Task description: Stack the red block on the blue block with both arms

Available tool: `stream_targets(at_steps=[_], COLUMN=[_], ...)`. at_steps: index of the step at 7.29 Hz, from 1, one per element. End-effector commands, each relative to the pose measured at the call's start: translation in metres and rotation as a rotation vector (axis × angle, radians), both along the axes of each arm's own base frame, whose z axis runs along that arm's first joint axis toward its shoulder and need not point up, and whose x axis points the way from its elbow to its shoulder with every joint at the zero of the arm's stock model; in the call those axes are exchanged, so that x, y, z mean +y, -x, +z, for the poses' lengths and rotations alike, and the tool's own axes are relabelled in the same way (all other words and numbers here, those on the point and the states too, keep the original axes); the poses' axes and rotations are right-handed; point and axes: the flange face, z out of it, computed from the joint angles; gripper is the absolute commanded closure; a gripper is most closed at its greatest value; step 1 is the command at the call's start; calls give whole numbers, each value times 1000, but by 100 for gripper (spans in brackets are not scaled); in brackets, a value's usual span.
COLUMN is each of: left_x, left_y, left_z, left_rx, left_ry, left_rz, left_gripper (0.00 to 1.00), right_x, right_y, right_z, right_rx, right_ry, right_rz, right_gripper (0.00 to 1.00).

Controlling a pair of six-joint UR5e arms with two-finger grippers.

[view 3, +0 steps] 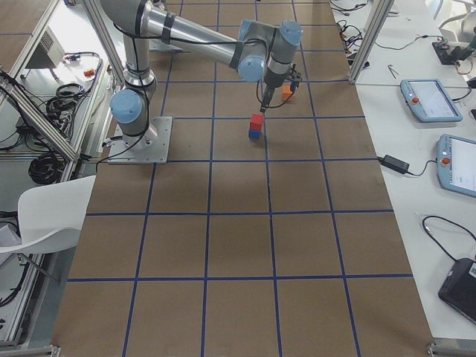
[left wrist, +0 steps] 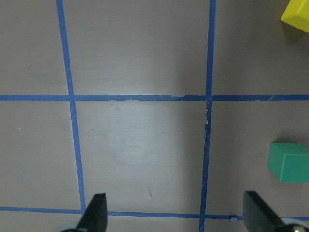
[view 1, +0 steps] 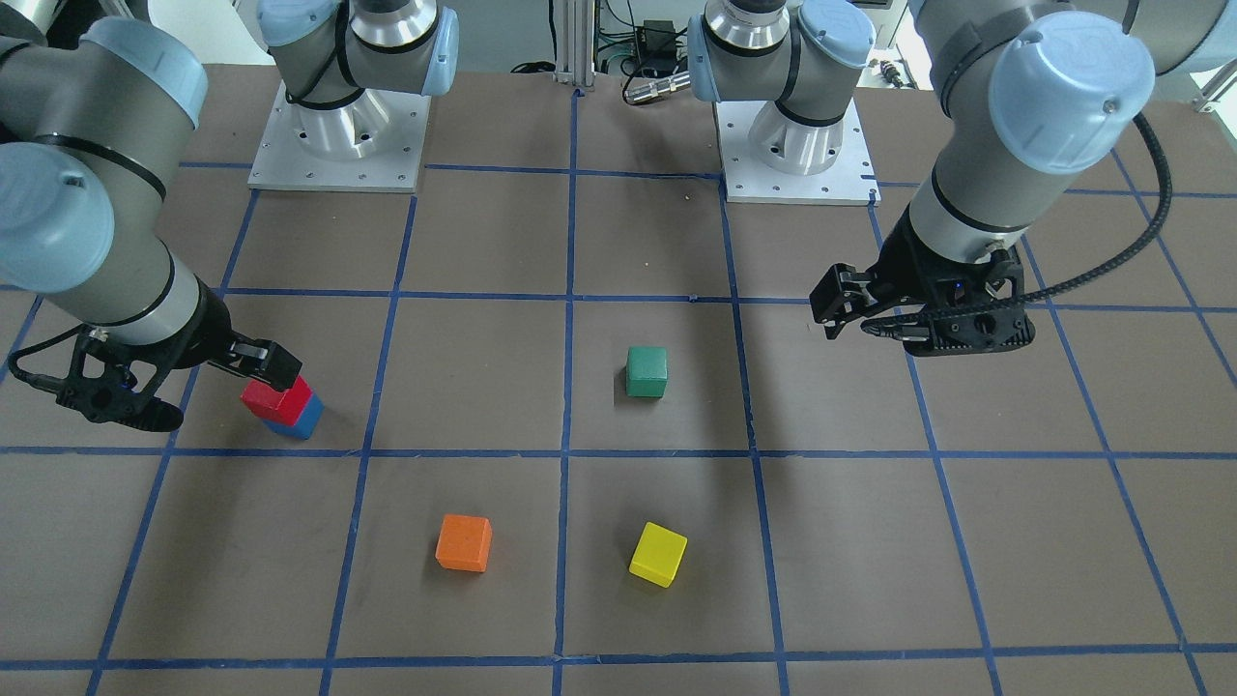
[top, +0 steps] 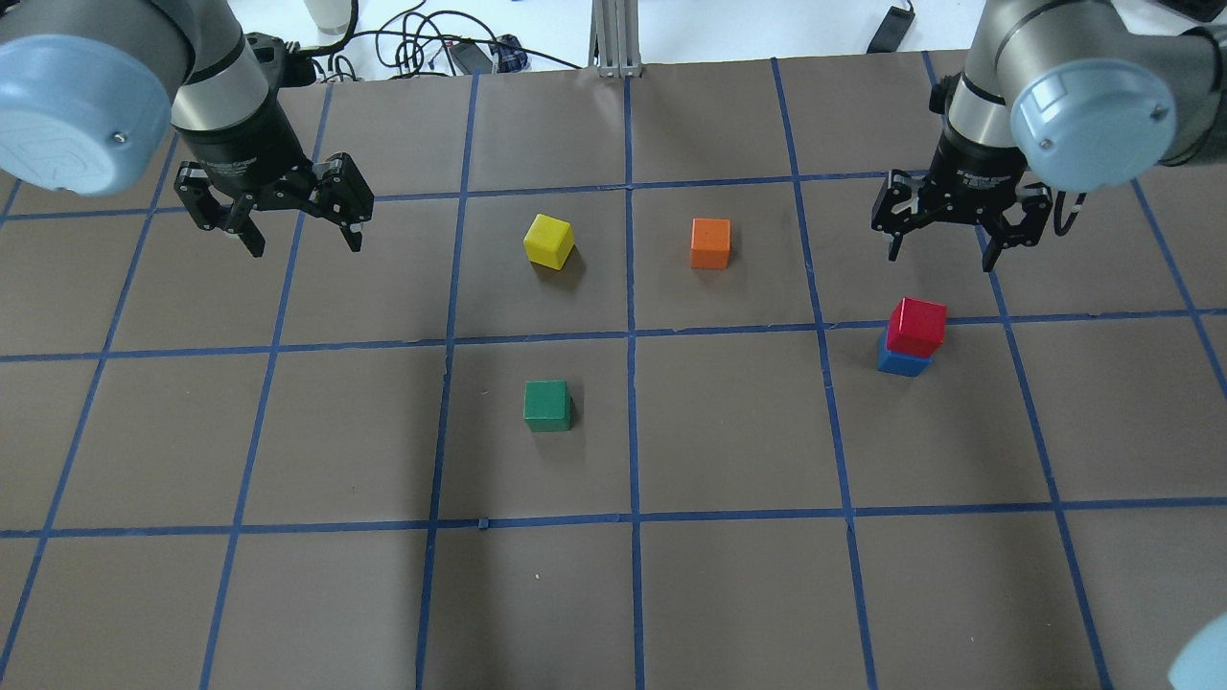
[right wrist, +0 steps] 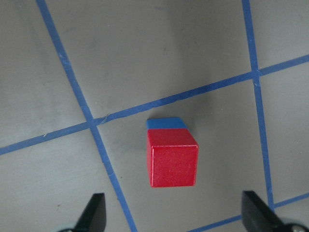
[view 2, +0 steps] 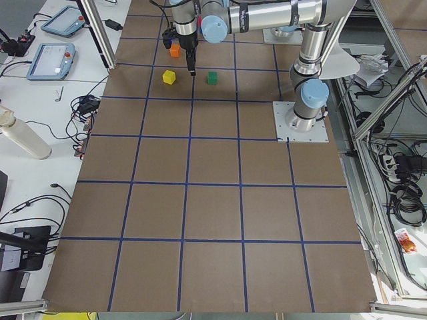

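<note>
The red block (top: 915,326) sits on top of the blue block (top: 903,361), slightly offset, on the table's right side. The stack also shows in the front view, red block (view 1: 275,396) on blue block (view 1: 300,420), and in the right wrist view, red block (right wrist: 173,162) over blue block (right wrist: 165,123). My right gripper (top: 944,251) is open and empty, raised above the stack and apart from it; the wrist view shows its gripper (right wrist: 174,217) with the jaws spread wide. My left gripper (top: 305,240) is open and empty over bare table at the far left.
A green block (top: 547,405) lies left of centre. A yellow block (top: 549,240) and an orange block (top: 710,242) lie farther out. Blue tape lines grid the brown table. The two arm bases (view 1: 338,135) stand at the robot's edge.
</note>
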Motion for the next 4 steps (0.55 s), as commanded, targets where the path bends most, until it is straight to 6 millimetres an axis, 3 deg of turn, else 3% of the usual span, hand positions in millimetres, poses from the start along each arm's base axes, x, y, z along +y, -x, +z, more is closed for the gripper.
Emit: stream_targets(at_steps=[1,2,4], left_x=[18,24,24], left_y=[39,57,67], left_z=[9,9,3], left_rx=[-9,-9,65], left_ry=[-4,-2,-18], left_rz=[-12,-18,-34], left_gripper=[0,0,0], right_x=[12,23,34], right_y=[-35,-42,-52], right_z=[63,80,110], right_rx=[-32,-30,-55], right_ry=[49,47,104], right_rz=[44,52,65], right_gripper=[0,0,0])
